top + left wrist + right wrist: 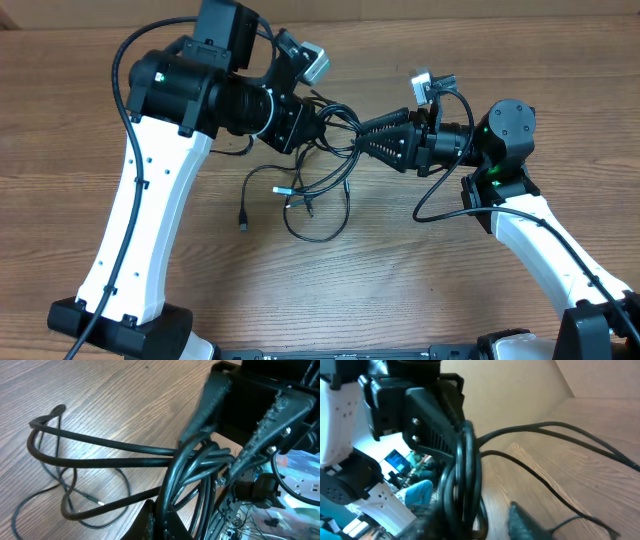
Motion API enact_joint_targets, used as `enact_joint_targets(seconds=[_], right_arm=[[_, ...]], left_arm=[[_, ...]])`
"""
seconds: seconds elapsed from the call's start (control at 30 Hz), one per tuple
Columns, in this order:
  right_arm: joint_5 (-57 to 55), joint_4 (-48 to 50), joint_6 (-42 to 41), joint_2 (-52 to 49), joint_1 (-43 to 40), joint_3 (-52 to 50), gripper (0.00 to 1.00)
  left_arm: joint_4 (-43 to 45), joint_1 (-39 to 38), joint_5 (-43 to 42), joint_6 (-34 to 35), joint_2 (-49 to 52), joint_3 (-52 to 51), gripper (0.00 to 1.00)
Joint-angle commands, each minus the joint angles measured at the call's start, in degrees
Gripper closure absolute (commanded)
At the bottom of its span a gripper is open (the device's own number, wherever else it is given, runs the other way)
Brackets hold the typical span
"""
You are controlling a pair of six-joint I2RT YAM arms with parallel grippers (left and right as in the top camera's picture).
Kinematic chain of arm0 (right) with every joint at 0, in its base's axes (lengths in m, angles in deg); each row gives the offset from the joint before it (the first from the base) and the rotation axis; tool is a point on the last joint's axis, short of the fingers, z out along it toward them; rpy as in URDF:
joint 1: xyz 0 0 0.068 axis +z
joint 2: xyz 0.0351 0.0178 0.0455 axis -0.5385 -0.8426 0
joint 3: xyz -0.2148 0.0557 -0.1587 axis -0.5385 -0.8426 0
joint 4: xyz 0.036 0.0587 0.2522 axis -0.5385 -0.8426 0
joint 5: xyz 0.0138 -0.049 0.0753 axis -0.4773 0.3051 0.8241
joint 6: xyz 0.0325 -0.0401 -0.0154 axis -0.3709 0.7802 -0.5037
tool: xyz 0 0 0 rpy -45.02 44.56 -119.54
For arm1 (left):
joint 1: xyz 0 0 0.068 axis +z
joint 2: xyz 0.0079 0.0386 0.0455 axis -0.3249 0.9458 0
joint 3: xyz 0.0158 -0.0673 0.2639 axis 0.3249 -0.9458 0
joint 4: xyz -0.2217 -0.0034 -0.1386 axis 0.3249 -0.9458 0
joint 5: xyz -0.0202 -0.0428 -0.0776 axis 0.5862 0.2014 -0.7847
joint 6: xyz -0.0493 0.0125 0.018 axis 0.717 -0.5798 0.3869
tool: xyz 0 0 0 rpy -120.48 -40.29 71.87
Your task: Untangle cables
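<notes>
**Wood counter, two arms meeting over a bundle of cables**

Wood-grain counter (480,60) fills the overhead view, and the two arms reach in from either side to meet near its middle. The cables (192,467) are gathered there into a thick black bundle, lifted off the wood between the two grippers.

The left gripper (322,122) has its jaws together, clamped on the cables. From that hold several strands run out and down in long loops that hang above the counter just in front of the arms. One loose end finishes in a small plug (243,222) lying flat on the wood, apart from the loops.

The right gripper (362,140) faces the left one, nearly tip to tip. Its jaws stand apart, one ribbed finger (215,407) on each side of the bundle, so the cables pass between them. In the right wrist view a gap shows between the strands and one finger. Whether the other finger touches them is too blurred to tell.
</notes>
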State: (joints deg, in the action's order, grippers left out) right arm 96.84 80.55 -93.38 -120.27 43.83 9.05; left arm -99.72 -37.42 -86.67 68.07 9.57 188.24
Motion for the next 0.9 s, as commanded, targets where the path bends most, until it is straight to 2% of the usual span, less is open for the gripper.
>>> enact_joint_targets(seconds=[0.0,0.17,0.5,0.53,0.57,0.67,0.7,0.73,0.87], right_arm=[[-0.5,0.3,0.3,0.3,0.0,0.8,0.73],[-0.5,0.3,0.3,0.3,0.0,0.8,0.96],[-0.5,0.1,0.3,0.3,0.0,0.8,0.96],[-0.5,-0.1,0.3,0.3,0.0,0.8,0.96],[-0.5,-0.4,0.3,0.3,0.0,0.8,0.96],[-0.5,-1.7,0.3,0.3,0.0,0.8,0.96],[-0.4,-2.1,0.3,0.3,0.0,0.8,0.96],[-0.3,-2.0,0.3,0.3,0.0,0.8,0.96],[1.3,-2.0,1.1,0.3,0.0,0.8,0.96]], left_arm=[[0.3,0.0,0.4,1.0,0.1,0.1,0.96],[0.2,0.0,0.9,1.0,0.1,0.1,0.96],[0.3,-0.1,1.2,1.9,0.1,0.1,0.95],[0.3,-0.1,1.2,1.9,0.1,0.1,0.91],[0.3,-0.1,1.2,1.8,0.1,0.1,0.82],[0.6,-0.1,1.2,1.8,0.1,0.1,0.67],[0.9,-0.1,1.2,1.8,0.1,0.1,0.53],[1.1,-0.1,1.2,1.8,0.1,0.1,0.47],[3.1,-0.1,1.2,1.8,0.1,0.1,0.28]])
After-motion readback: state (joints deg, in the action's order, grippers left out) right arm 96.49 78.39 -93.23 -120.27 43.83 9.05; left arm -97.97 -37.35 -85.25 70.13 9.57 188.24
